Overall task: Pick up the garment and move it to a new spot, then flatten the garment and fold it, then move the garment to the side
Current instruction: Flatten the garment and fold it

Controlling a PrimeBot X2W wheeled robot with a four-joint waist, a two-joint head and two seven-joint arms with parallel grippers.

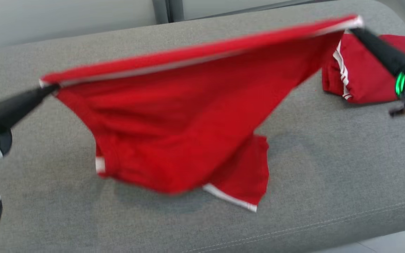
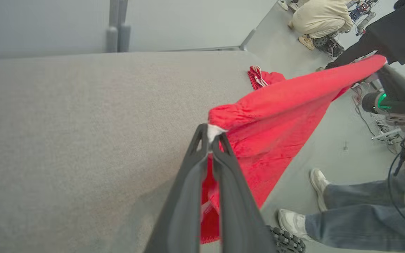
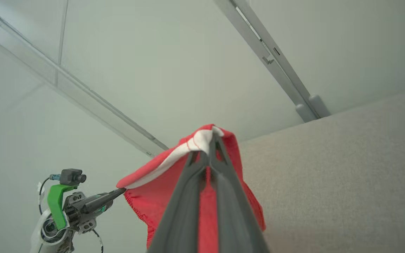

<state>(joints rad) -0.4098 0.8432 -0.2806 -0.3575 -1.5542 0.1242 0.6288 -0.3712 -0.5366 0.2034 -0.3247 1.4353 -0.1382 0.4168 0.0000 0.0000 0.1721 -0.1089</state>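
A red garment (image 1: 174, 133) with white trim hangs above a grey couch (image 1: 329, 175), stretched by its top edge between two grippers. The left gripper (image 1: 49, 88) holds one corner of that edge at the left, its jaws pressed together on the cloth. The right gripper (image 1: 353, 27) holds the other corner, higher and farther back at the right, its jaws likewise pinching the cloth. The edge runs taut and slanted between them. The rest droops, and whether its lowest hem touches the couch cannot be told. A second red garment (image 1: 367, 80) lies folded on the couch at the far right. This looks like the carrying step, on the way to flattening. The next move likely calls for lowering both grippers together with the edge kept taut, so the cloth lies smooth on a bare part of the couch, apart from the folded one.
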